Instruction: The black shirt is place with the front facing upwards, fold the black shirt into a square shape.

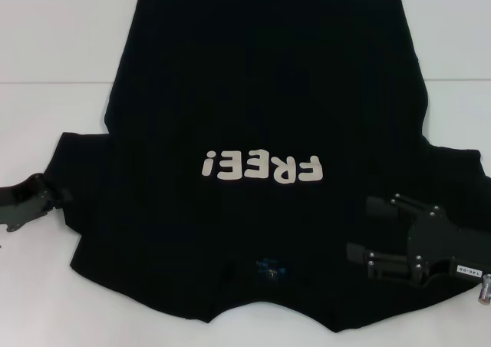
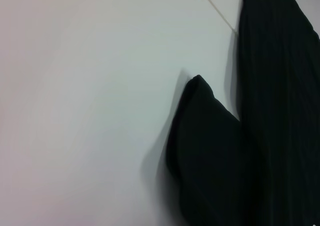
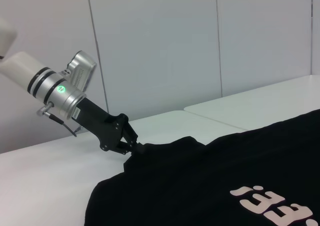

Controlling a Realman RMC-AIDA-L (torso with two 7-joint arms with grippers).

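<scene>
The black shirt (image 1: 261, 101) lies spread flat on the white table (image 1: 54, 55), front up. Its off-white "FREE!" lettering (image 1: 261, 167) reads upside down from the head view, and the small blue neck label (image 1: 270, 269) is near the front edge. My left gripper (image 1: 54, 197) is at the tip of the shirt's left sleeve. In the right wrist view the left gripper (image 3: 134, 147) is pinched on that sleeve's edge, which is raised a little. The left wrist view shows the folded sleeve (image 2: 205, 141). My right gripper (image 1: 370, 230) hovers open over the shirt's right shoulder area, jaws wide apart.
Bare white table surface (image 1: 460, 71) surrounds the shirt on the left, right and far sides. A seam between table panels (image 2: 217, 8) runs beside the left sleeve. A pale panelled wall (image 3: 165, 46) stands behind the table.
</scene>
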